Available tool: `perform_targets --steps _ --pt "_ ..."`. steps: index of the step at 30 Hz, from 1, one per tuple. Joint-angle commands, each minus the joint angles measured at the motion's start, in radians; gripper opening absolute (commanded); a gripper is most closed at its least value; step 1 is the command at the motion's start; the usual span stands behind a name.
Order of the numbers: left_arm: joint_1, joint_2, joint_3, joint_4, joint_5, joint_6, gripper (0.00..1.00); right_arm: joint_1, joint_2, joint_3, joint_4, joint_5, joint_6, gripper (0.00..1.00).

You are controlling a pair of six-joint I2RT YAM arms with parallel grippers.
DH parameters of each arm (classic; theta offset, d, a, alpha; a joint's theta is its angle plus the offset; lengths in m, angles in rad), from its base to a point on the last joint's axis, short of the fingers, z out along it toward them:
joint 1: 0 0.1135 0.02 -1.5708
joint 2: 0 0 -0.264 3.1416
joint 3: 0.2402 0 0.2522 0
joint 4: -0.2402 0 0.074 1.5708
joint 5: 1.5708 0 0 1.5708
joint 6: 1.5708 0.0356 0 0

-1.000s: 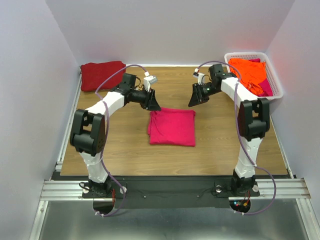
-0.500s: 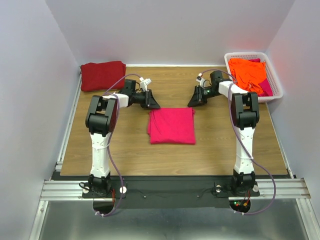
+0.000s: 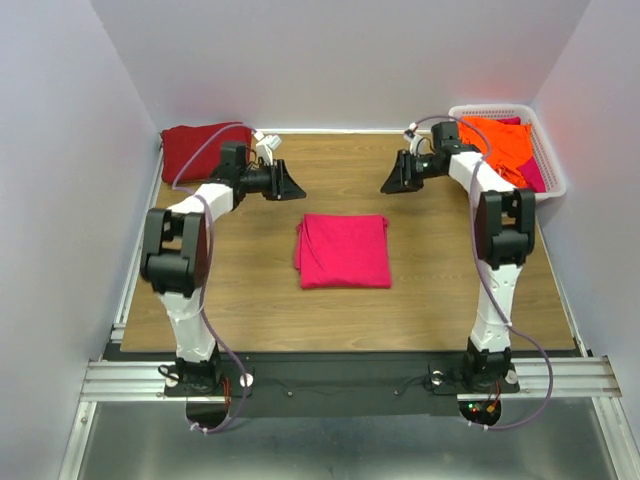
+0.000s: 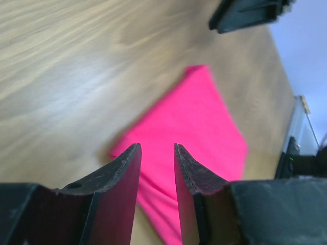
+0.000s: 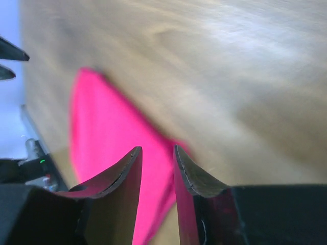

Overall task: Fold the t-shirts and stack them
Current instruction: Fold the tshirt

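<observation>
Both arms have drawn back from the far corners of the bright pink-red folded cloth t-shirt (image 3: 345, 250) toward the rear of the brown wooden surface (image 3: 250, 290), while the shirt itself has stayed where it was, lying flat as a neat rectangle near the middle. The left pincer (image 3: 284, 185) now hangs over bare wood near the dark maroon-red folded t-shirt (image 3: 200, 150), which sits in the far left corner. The right pincer (image 3: 392, 180) hangs over bare wood well short of the white latticed plastic basket (image 3: 490, 107) in the far right corner, where orange t-shirts (image 3: 495, 145) are heaped with a bit of pink cloth showing under them. In the left wrist view the left pincer (image 4: 156, 148) has its jaws a narrow gap apart with nothing between them, the pink shirt below and beyond. The right pincer (image 5: 157, 150) looks the same in its own view: slightly parted and holding nothing, clear of the cloth.
</observation>
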Motion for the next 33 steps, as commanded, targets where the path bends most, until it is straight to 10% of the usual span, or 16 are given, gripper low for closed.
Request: perform_targets --steps 1,6,15,25,33 --pt "-0.031 -0.249 -0.133 0.031 0.099 0.037 0.43 0.025 -0.204 -0.107 0.075 -0.085 0.05 0.37" --pt "-0.112 -0.252 -0.375 0.221 0.13 -0.113 0.43 0.067 -0.218 -0.272 0.108 -0.161 0.073 0.37" --pt "-0.103 -0.043 -0.365 0.267 0.13 -0.155 0.43 0.05 -0.009 -0.297 0.122 -0.046 0.026 0.33" --pt "-0.057 -0.197 -0.201 -0.082 0.032 0.201 0.46 0.013 -0.063 -0.087 0.075 0.125 -0.048 0.35" --pt "0.041 -0.519 -0.307 -0.112 -0.157 0.239 0.85 0.168 -0.357 -0.25 0.053 0.11 -0.129 0.48"
